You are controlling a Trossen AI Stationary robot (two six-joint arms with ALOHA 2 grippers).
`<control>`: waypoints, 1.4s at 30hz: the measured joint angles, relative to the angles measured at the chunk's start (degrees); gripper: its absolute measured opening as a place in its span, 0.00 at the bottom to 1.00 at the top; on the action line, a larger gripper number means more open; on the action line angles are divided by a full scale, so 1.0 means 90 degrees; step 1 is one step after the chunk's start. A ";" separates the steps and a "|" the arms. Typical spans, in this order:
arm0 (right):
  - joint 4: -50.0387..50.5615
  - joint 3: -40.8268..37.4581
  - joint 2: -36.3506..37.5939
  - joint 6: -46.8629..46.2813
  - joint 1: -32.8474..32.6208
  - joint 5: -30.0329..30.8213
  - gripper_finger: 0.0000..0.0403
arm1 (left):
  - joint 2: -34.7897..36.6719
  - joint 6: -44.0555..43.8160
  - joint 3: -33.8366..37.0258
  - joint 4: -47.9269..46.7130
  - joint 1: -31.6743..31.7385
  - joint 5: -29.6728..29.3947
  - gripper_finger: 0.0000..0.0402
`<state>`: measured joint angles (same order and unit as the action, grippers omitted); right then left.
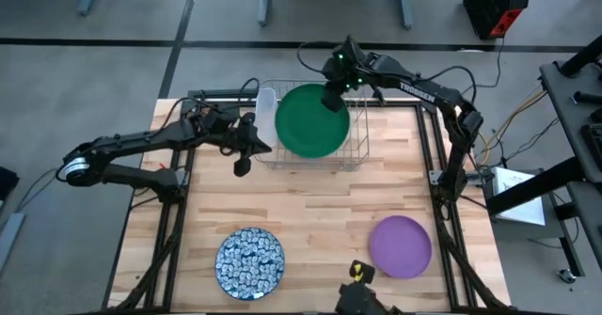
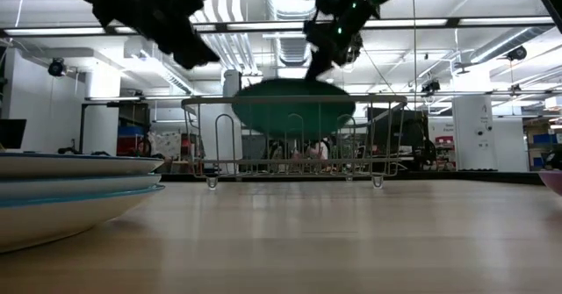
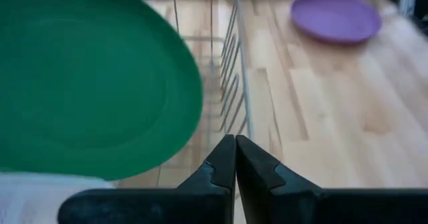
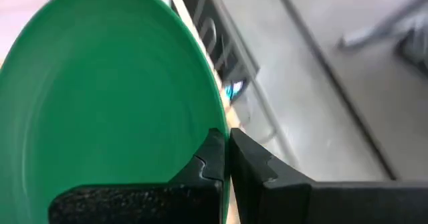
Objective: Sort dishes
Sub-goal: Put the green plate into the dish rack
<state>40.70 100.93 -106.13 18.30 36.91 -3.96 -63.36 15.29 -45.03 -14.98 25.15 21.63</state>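
**Green plate held over the wire rack by the right gripper**

The large green plate point(image 1: 312, 120) is gripped at its far rim by the right gripper point(image 1: 333, 100), whose fingers are seen in the right wrist view pinched together on the plate's edge point(image 4: 224, 158). The plate is held over the wire dish rack point(image 1: 359, 146), which stands at the far middle of the wooden table point(image 1: 320, 212). In the low view the plate point(image 2: 294, 105) is seen inside the rack's outline point(image 2: 219, 127), roughly level and sagging below the top wire; whether it rests on the rack's wires or hangs just free of them cannot be told from these views.

The left gripper point(image 1: 243, 161) is positioned just beside the rack's left side, apart from the plate. Its fingers are pressed together with nothing between them, as shown in the left wrist view point(image 3: 235, 158).

A pale white object point(image 1: 267, 108) is seen at the rack's left end, partly hidden under the green plate.

A blue-and-white patterned plate point(image 1: 250, 263) lies flat on the near left part of the table, and a purple plate point(image 1: 400, 245) lies flat on the near right part, well apart from each other. In the low view, stacked pale plate rims point(image 2: 70, 184) are seen close at the left edge.
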 joint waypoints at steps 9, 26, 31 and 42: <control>-0.0093 0.1289 0.0134 0.2029 0.0065 -0.1215 0.00 | 0.0569 0.0314 -0.0540 -0.0271 0.0030 0.0500 0.00; -0.0386 0.1400 0.0119 0.8529 0.0082 -0.3930 0.00 | 0.1877 0.0347 -0.0776 -0.0333 0.0136 -0.0189 0.00; -0.0775 0.1240 0.0073 0.9826 0.0082 -0.4693 0.00 | 0.2178 0.0357 -0.0776 -0.0319 0.0136 -0.0189 0.00; -0.2641 0.0044 0.0061 1.0169 0.0139 -0.5454 0.00 | 0.2580 0.0387 -0.0776 -0.0343 0.0136 -0.0197 0.00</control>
<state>16.93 101.33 -105.58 109.82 38.17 -53.05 -40.15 18.78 -52.01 -18.06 26.37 19.86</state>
